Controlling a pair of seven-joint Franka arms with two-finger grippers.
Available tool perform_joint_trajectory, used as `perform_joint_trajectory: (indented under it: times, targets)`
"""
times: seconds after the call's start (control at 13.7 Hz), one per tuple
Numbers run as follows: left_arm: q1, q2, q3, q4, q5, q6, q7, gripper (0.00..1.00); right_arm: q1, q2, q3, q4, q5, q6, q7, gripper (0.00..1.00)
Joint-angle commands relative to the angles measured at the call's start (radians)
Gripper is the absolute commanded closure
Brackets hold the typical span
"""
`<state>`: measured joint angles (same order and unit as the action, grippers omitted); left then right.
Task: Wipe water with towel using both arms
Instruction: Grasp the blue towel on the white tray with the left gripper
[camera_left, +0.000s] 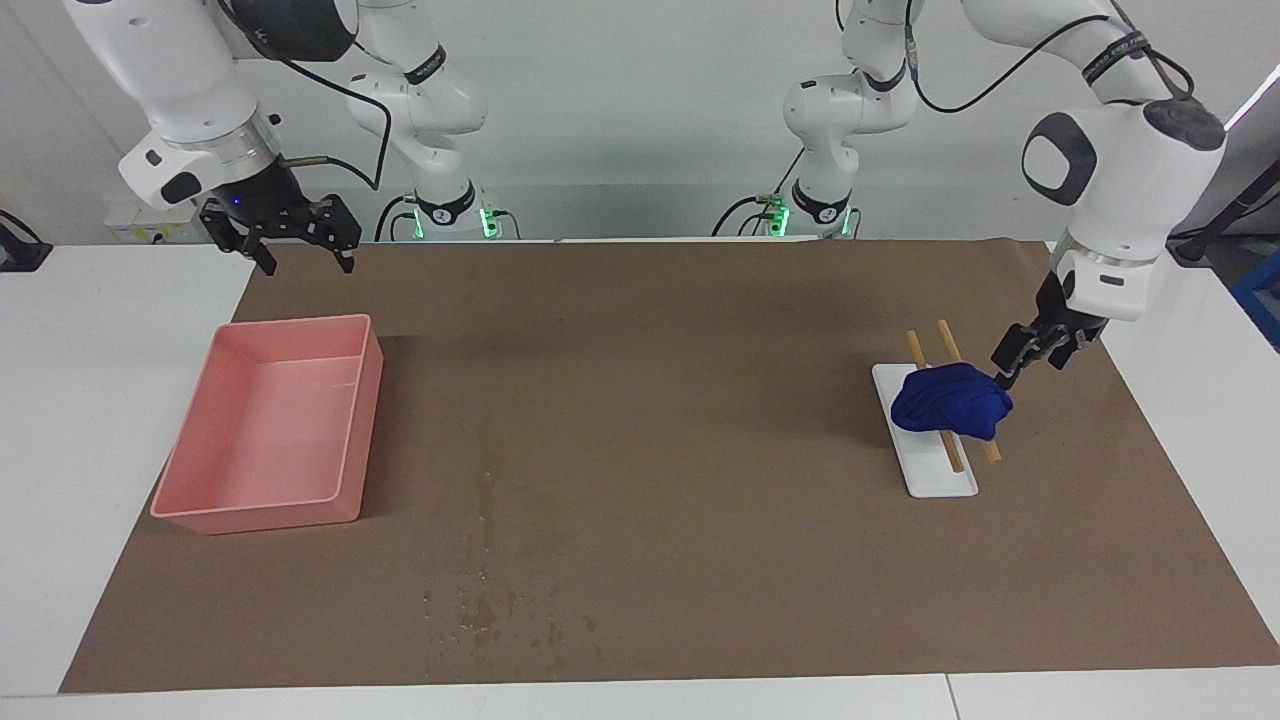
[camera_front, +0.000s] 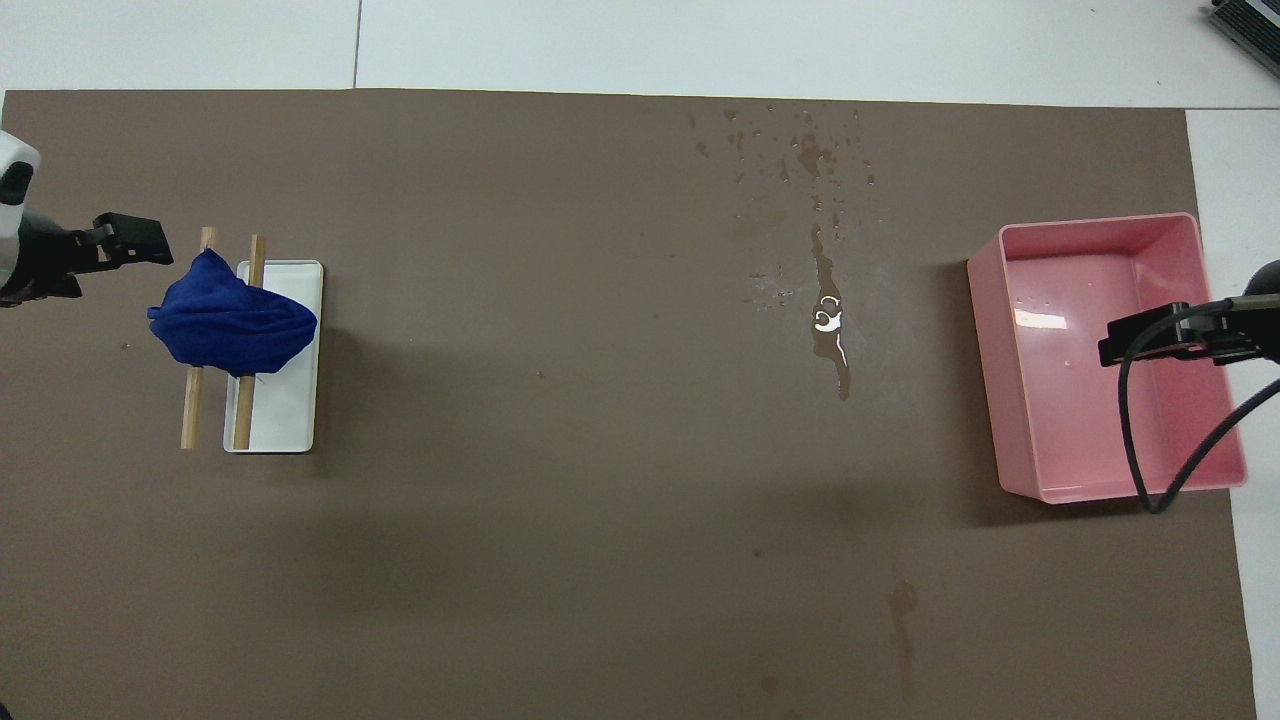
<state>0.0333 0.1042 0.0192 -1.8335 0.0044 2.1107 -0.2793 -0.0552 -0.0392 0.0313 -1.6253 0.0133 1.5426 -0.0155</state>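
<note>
A brown mat (camera_left: 700, 420) covers most of the white desk (camera_left: 90, 380). At the right arm's end sits a pink bin (camera_left: 270, 430); the right hand (camera_left: 305, 262) hangs with its fingers spread apart and holding nothing, over the bin. At the left arm's end a white tray (camera_left: 940, 480) carries two wooden sticks (camera_left: 948, 455) with a crumpled dark blue towel (camera_left: 950, 402) bunched on them. The left hand (camera_left: 1005, 378) is open above the mat, not touching the towel. The water (camera_front: 828, 320) is a thin dark streak with shiny droplets, between bin and tray, closer to the bin.
</note>
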Motion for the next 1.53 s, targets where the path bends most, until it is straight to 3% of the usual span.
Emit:
perform_joint_trajectory:
  times: [0.0, 0.44, 0.51, 0.65, 0.73, 1.02, 1.16, 1.46]
  targets:
    - [-0.010, -0.035, -0.001, -0.120, 0.023, 0.105, -0.118, 0.00, 0.012, -0.010, -0.011, -0.014, -0.012, 0.016, 0.000, 0.00]
    - [-0.010, -0.075, -0.004, -0.236, 0.023, 0.185, -0.141, 0.02, 0.017, -0.010, -0.008, -0.037, -0.012, 0.016, 0.002, 0.00]
    - [-0.012, -0.071, -0.004, -0.239, 0.023, 0.202, -0.149, 0.18, 0.017, -0.010, -0.005, -0.037, -0.012, 0.013, 0.000, 0.00]
    - [-0.010, -0.066, -0.004, -0.234, 0.023, 0.212, -0.147, 0.93, 0.021, -0.010, 0.013, -0.037, 0.000, 0.004, -0.007, 0.00]
    - [-0.012, -0.064, -0.004, -0.231, 0.023, 0.213, -0.146, 1.00, 0.034, -0.017, 0.031, -0.037, 0.001, -0.004, -0.009, 0.00]
    - [-0.007, -0.061, -0.004, -0.225, 0.023, 0.223, -0.133, 1.00, 0.041, -0.025, 0.035, -0.036, 0.007, 0.019, -0.012, 0.00]
    - [-0.003, -0.055, -0.005, -0.176, 0.005, 0.166, -0.141, 1.00, 0.075, -0.027, 0.035, -0.056, 0.008, 0.059, -0.003, 0.00]
    - [0.010, -0.034, 0.001, 0.022, -0.284, -0.116, -0.182, 1.00, 0.072, -0.028, 0.035, -0.134, 0.122, 0.145, 0.096, 0.00]
